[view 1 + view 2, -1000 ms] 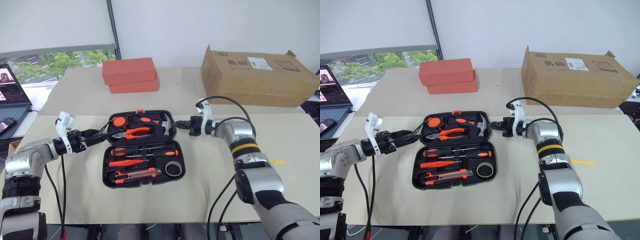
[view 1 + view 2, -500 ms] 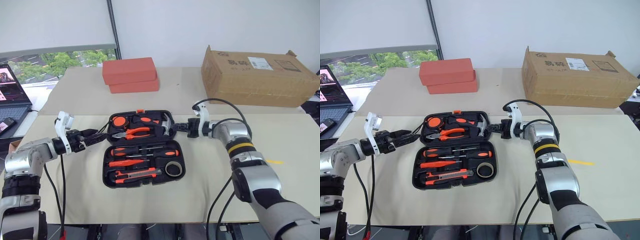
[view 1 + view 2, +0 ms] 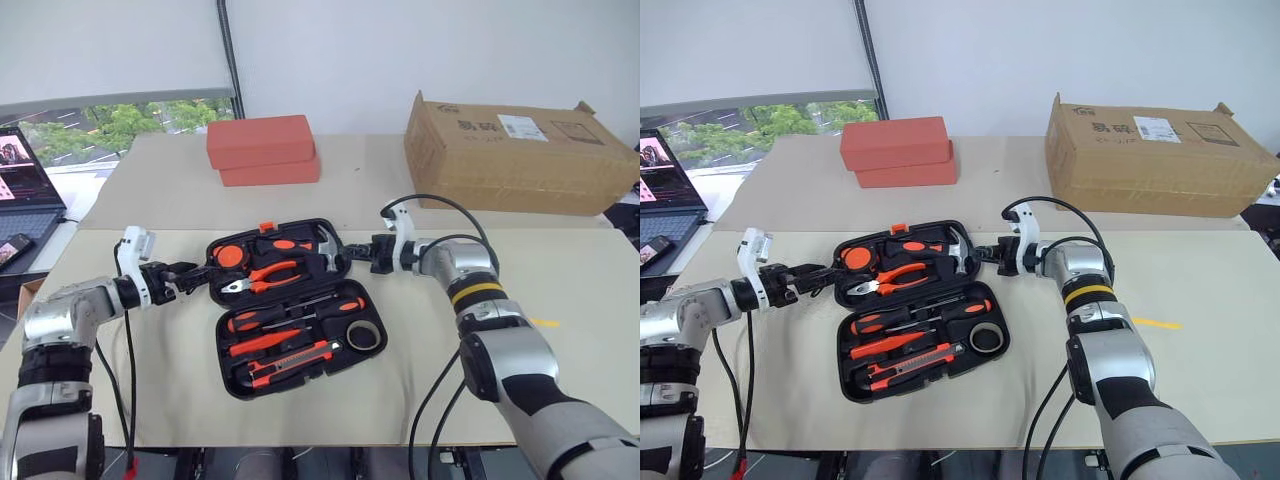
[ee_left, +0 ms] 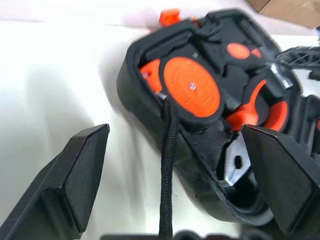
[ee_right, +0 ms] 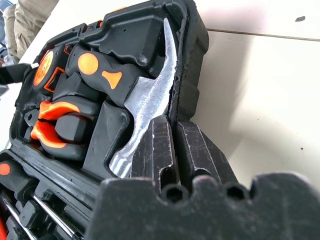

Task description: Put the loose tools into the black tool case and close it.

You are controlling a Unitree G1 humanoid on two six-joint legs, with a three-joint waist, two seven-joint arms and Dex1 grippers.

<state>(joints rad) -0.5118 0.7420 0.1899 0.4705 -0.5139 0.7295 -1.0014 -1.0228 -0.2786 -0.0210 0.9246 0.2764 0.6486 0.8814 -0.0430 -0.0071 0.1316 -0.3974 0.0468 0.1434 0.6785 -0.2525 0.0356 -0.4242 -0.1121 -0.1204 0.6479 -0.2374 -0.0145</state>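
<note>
The case (image 3: 296, 303) lies open on the table (image 3: 560, 380), turned askew, screwdrivers (image 3: 290, 315) and tape ring (image 3: 364, 335) seated in its near half. The left gripper (image 3: 192, 273), fingers spread wide, reaches its far-left corner. The right gripper (image 3: 358, 252), fingers closed, pinches the far-right rim.

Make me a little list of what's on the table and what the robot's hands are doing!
case: black tool case, lying open on the table
inside: screwdrivers, tape ring, pliers, hammer, tape measure
left gripper: open, at the case's left corner
right gripper: shut on the case's right edge
behind: red blocks, cardboard box
far left: laptop
</note>
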